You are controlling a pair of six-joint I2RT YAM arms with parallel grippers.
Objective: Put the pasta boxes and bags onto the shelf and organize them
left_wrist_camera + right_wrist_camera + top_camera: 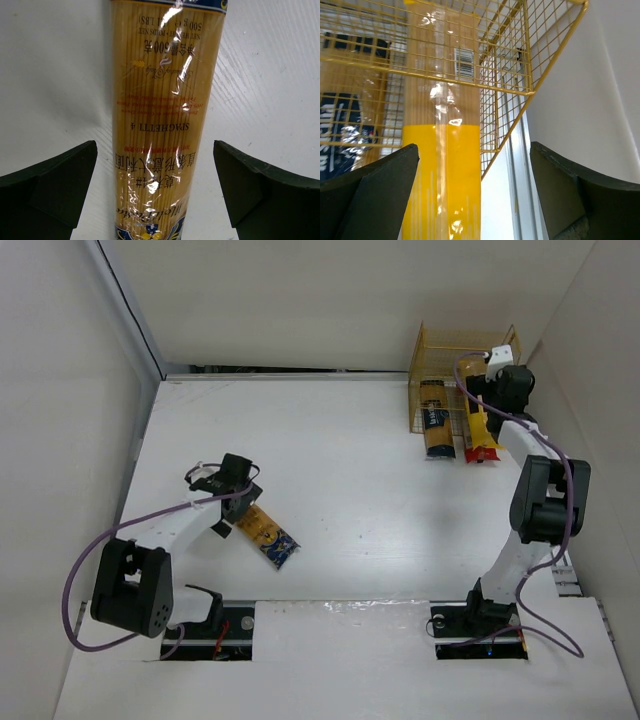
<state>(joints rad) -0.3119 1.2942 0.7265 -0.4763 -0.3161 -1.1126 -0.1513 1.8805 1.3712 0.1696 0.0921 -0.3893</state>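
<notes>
The shelf [462, 348], a yellow wire rack, stands at the far right. A dark-blue-and-tan pack [435, 422] and a yellow bag [478, 430] on top of a red pack lie side by side, far ends inside it. My right gripper [488, 382] is open over the yellow bag [442, 170], which lies between the fingers near the left one, under the shelf's wire [512, 90]. My left gripper [236, 490] is open astride the tan blue-ended spaghetti bag [266, 534]; the bag [162, 125] lies on the table, with gaps to both fingers. Only part of the red pack shows.
White walls enclose the table; the right wall [600, 90] is close beside the shelf and the right gripper. The dark-blue pack [342, 125] lies left of the yellow bag behind the mesh. A metal strip [300, 604] runs along the near edge between the arm bases.
</notes>
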